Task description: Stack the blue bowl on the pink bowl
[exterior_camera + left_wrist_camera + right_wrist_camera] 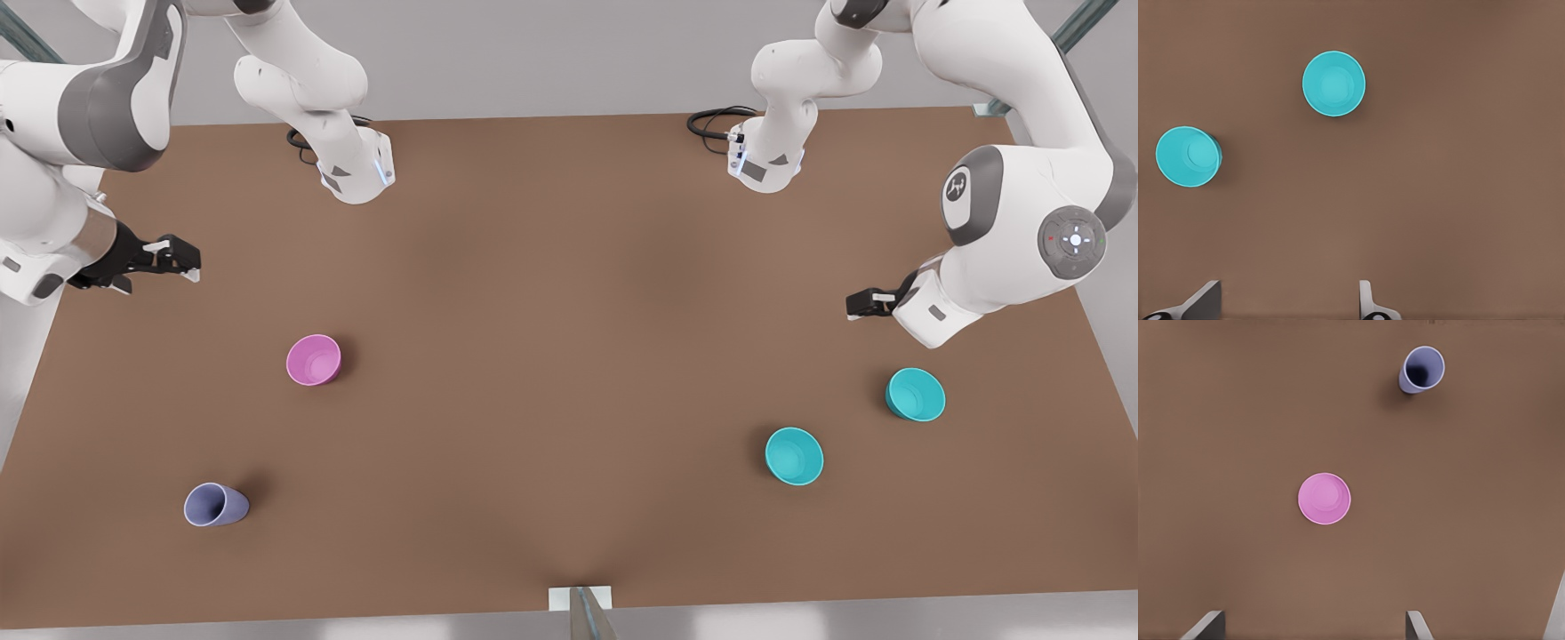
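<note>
Two blue bowls stand upright on the brown table at the front view's right, one (794,455) nearer the front edge and one (916,394) farther right. The left wrist view looks down on both of them (1333,83) (1188,157). My left gripper (858,305) (1288,308) hovers open above the table behind them, holding nothing. The pink bowl (313,359) (1324,498) stands upright at the front view's left. My right gripper (182,262) (1313,630) hangs open and empty, behind and to the left of the pink bowl.
A lavender-blue cup (214,505) (1423,369) stands near the front left of the table (569,356). Both arm bases (356,173) (765,164) sit at the table's back edge with black cables beside them. Wide bare table lies between the pink bowl and the blue bowls.
</note>
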Controlling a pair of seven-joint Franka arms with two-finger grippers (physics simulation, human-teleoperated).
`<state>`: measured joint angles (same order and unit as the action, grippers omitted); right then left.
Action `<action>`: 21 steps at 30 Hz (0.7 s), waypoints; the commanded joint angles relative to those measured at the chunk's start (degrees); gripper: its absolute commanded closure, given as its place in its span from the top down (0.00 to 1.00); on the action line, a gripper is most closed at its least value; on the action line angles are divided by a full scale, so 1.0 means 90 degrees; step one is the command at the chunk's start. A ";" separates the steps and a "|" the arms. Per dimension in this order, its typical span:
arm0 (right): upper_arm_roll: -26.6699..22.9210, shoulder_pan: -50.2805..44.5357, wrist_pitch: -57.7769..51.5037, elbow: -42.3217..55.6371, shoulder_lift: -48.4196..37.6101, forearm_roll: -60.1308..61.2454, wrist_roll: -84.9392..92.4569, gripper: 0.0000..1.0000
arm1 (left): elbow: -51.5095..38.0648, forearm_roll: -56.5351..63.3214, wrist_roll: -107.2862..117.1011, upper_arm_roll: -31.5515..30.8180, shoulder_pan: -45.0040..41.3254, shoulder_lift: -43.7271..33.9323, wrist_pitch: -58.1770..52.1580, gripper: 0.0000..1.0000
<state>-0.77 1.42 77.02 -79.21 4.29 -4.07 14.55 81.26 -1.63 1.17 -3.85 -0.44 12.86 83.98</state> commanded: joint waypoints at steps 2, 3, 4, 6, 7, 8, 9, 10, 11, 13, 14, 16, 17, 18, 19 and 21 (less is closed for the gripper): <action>-0.0002 0.0018 0.0016 0.0012 0.0012 -0.0007 0.0288 1.00 | -0.0005 0.0005 -0.0081 -0.0002 0.0000 -0.0013 -0.0005 1.00; 0.0007 0.0028 -0.0052 0.0070 0.0138 0.0013 0.0298 1.00 | -0.0005 0.0005 -0.0081 -0.0002 0.0000 -0.0013 -0.0005 1.00; -0.0002 0.0018 -0.0072 0.0022 0.0255 0.0023 0.0288 1.00 | -0.0005 0.0005 -0.0081 -0.0002 0.0000 -0.0013 -0.0005 1.00; -0.0002 0.0086 0.0259 -0.0388 0.0704 0.0042 0.0210 1.00 | -0.0005 -0.0005 -0.0081 -0.0002 0.0000 -0.0013 -0.0005 1.00; -0.0002 0.0232 0.0727 -0.0690 0.0997 0.0218 0.0084 1.00 | -0.0005 -0.0005 -0.0081 -0.0002 0.0019 -0.0013 -0.0005 1.00; -0.0002 0.0437 0.1399 -0.1158 0.1125 0.0373 -0.0015 1.00 | -0.0005 -0.0024 -0.0081 -0.0002 0.0019 -0.0013 -0.0005 1.00; -0.0002 0.0653 0.2435 -0.1881 0.1242 0.0735 -0.0034 1.00 | 0.0004 -0.0015 -0.0081 -0.0011 0.0010 -0.0013 -0.0014 1.00; -0.0002 0.0692 0.2819 -0.2088 0.1388 0.0775 -0.0337 1.00 | 0.0005 -0.0014 -0.0091 -0.0011 0.0019 -0.0013 -0.0024 1.00; -0.0002 0.0848 0.2985 -0.2088 0.1594 0.0960 -0.0337 1.00 | 0.0014 -0.0014 -0.0091 -0.0011 0.0019 -0.0013 -0.0024 1.00; -0.0002 0.0965 0.3238 -0.2166 0.1955 0.1175 -0.0337 1.00 | 0.0034 -0.0014 -0.0091 -0.0011 0.0019 0.0007 -0.0171 1.00; 0.0007 0.0965 0.3579 -0.2457 0.1985 0.1214 -0.0337 1.00 | 0.0034 -0.0014 -0.0091 -0.0011 0.0010 0.0007 -0.0171 1.00; 0.0008 0.0965 0.4625 -0.3494 0.1809 0.1615 -0.0269 1.00 | 0.0034 -0.0005 -0.0081 -0.0011 0.0009 0.0017 -0.0171 1.00; 0.0008 0.0975 0.4869 -0.3757 0.1760 0.1644 -0.0230 1.00 | 0.0034 -0.0005 -0.0081 -0.0011 0.0019 0.0026 -0.0161 1.00; 0.0008 0.1014 0.5269 -0.4050 0.1760 0.1644 -0.0230 1.00 | 0.0014 0.0005 -0.0091 -0.0011 0.0009 0.0026 -0.0161 1.00; 0.0008 0.1014 0.5572 -0.4227 0.1799 0.1790 -0.0220 1.00 | 0.0014 0.0005 -0.0081 -0.0011 0.0009 0.0026 -0.0161 1.00; 0.0008 0.1014 0.6081 -0.4549 0.1858 0.1810 -0.0220 1.00 | 0.0005 -0.0005 -0.0081 -0.0011 0.0009 0.0026 -0.0161 1.00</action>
<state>-0.70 10.53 117.69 -119.00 21.10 10.67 13.56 81.35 -1.68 0.65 -3.94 -0.35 13.16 82.79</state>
